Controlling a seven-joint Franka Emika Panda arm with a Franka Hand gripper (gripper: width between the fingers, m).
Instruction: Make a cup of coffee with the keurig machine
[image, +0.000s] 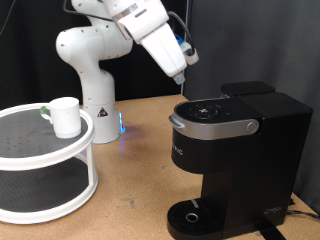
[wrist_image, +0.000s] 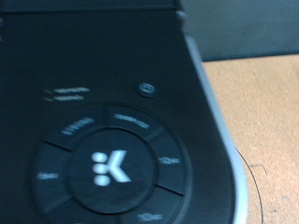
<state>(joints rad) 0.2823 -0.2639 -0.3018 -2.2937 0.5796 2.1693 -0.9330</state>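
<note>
The keurig machine (image: 235, 150) stands on the wooden table at the exterior view's right, lid down, with nothing on its round drip base (image: 192, 217). My gripper (image: 181, 77) hangs well above the front of its button panel (image: 210, 112), fingertips together and holding nothing. The wrist view is filled by the panel (wrist_image: 112, 168) with its round centre button (wrist_image: 110, 168) and a small button (wrist_image: 146, 89); no fingers show there. The white cup (image: 65, 115) stands on the top tier of a round white shelf (image: 25, 150) at the exterior view's left, far from the gripper.
The arm's white base (image: 92, 90) stands at the back between shelf and machine, with a blue light beside it. Bare wooden table (image: 135, 175) lies between shelf and machine. A cable runs off at the machine's lower right.
</note>
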